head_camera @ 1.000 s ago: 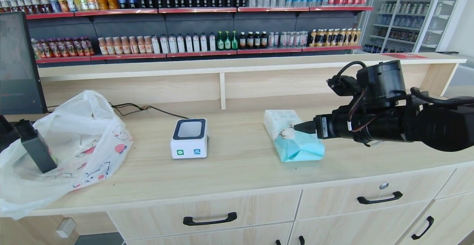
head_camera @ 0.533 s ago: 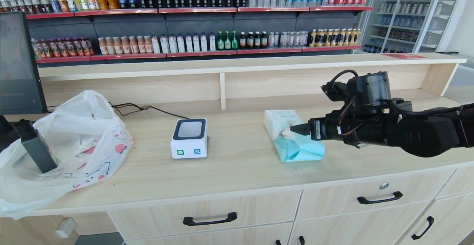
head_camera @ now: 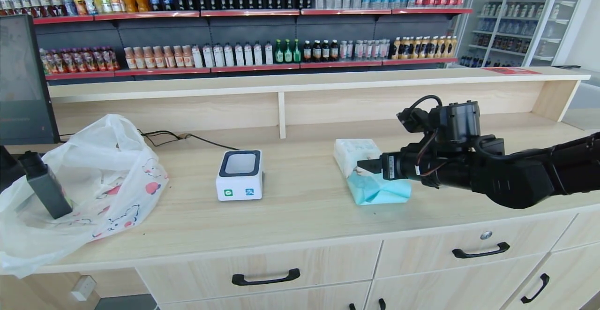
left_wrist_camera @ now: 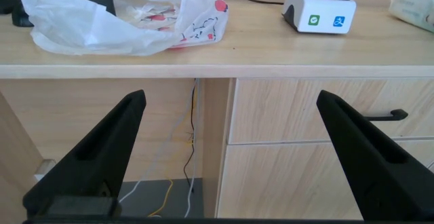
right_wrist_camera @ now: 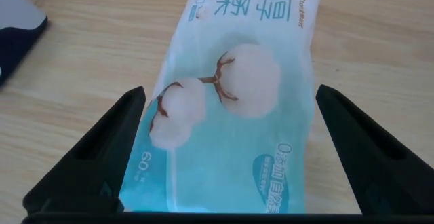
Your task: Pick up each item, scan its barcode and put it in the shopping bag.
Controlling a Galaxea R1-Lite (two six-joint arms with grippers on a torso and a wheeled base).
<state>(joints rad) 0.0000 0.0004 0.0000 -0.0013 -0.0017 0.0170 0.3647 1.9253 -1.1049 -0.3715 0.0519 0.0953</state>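
- now the right gripper (head_camera: 365, 165) has dropped and pushed forward; its fingers are spread wide and the tissue pack (right_wrist_camera: 237, 115) lies between them on the counter (head_camera: 300, 207), so a grasp looks next.
- pack: soft crinkly film, flat pillow shape, teal and white.
- barcode scanner (head_camera: 240, 175): hard white cube, well beyond the fingertips.
- shopping bag (head_camera: 93, 174): thin limp plastic, farther still.
- left gripper (left_wrist_camera: 230, 98): fingers spread, empty.

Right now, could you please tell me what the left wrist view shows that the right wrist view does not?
Left wrist view's own: the shopping bag on the counter, drawer fronts with a black handle below, and the open left gripper. Right wrist view's own: the open right gripper, a finger to each side of the tissue pack, its cotton picture close up. Shared: the counter, the scanner and the tissue pack.
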